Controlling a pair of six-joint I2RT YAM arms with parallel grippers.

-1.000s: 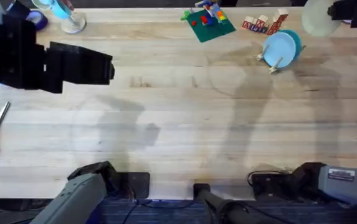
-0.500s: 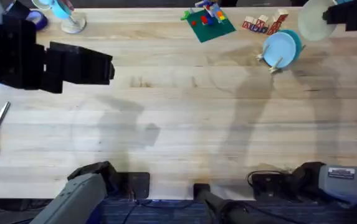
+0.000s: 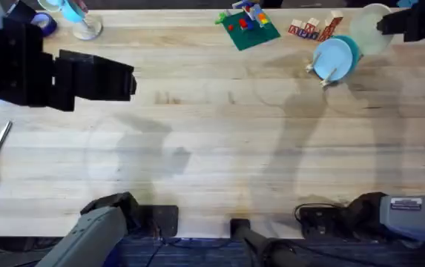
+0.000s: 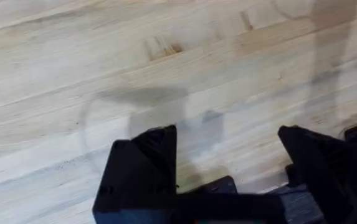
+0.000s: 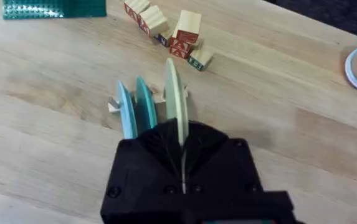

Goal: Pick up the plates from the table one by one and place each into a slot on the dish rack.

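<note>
- Currently, the pale yellow-cream plate [image 3: 370, 28] is gripped on edge by the right gripper [image 3: 390, 24], held above the far right of the counter [image 3: 212, 141].
- In the right wrist view, this plate [image 5: 173, 99] is seen upright just beside the dish rack [image 5: 117, 106], next to the light blue plate [image 5: 123, 111] and a teal plate [image 5: 144, 106] standing there.
- Wooden blocks [image 5: 169, 34] are seen just beyond the rack.
- The left gripper [image 4: 228, 168] is held over bare wood, its fingers [image 4: 144, 165] spread apart and empty.
</note>
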